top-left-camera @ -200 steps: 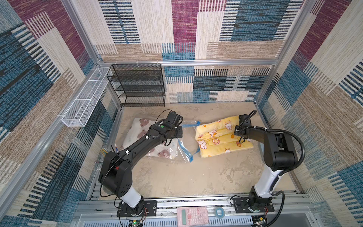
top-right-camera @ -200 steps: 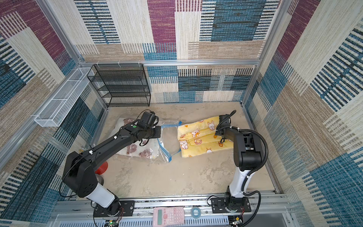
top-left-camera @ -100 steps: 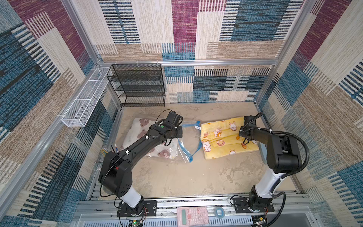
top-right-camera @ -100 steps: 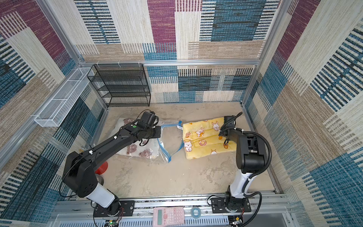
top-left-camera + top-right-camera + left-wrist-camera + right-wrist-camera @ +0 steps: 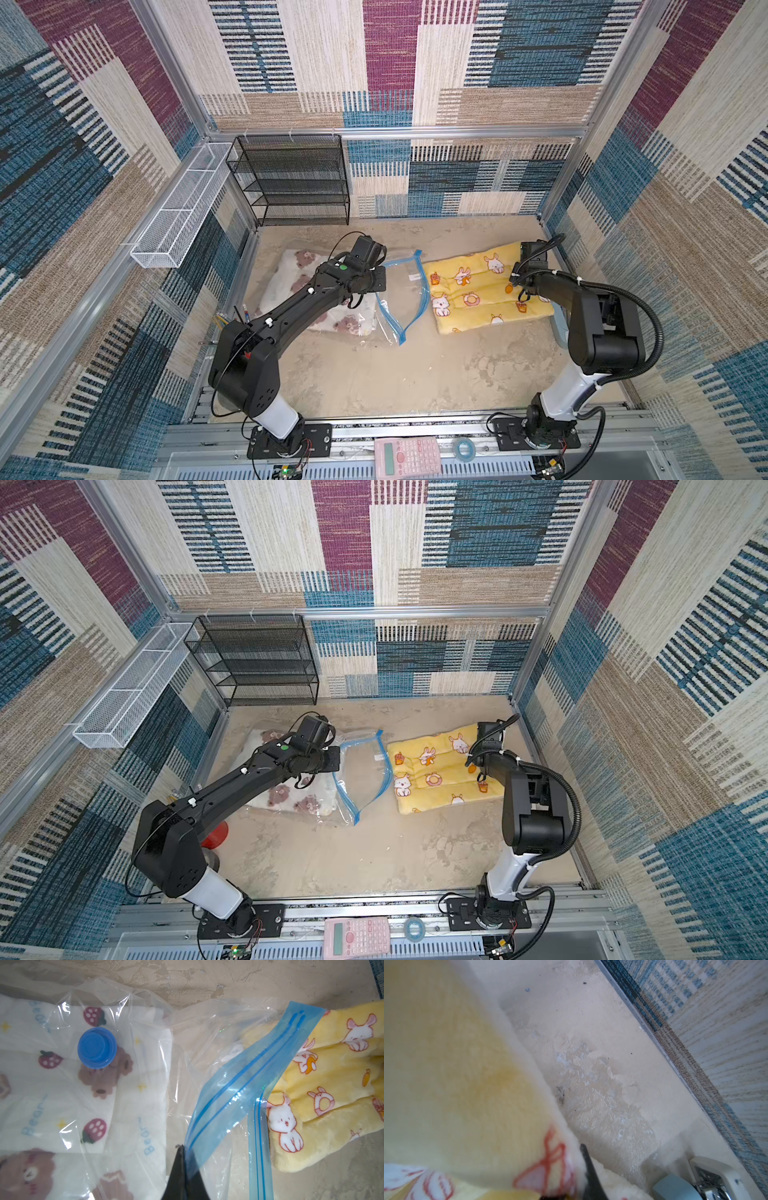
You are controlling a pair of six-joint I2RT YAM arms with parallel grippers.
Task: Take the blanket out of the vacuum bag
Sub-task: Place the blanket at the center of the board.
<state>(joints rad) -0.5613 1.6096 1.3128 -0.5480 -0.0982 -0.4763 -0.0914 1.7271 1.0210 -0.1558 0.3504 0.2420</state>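
Blanket [image 5: 478,291], yellow, lies right of the vacuum bag [image 5: 401,299] in both top views, touching its mouth.
Left wrist view: left gripper [image 5: 182,1159] pinches the zip strip [image 5: 239,1088]; best to hold it firm.
Right wrist view: right gripper [image 5: 578,1160] is at the blanket's edge, its opening unclear; it should release cleanly and lift straight.

Two blankets [image 5: 478,299] [image 5: 289,272], one vacuum bag [image 5: 405,286], one wire rack [image 5: 291,183], one wire basket [image 5: 178,216], one calculator [image 5: 407,457]
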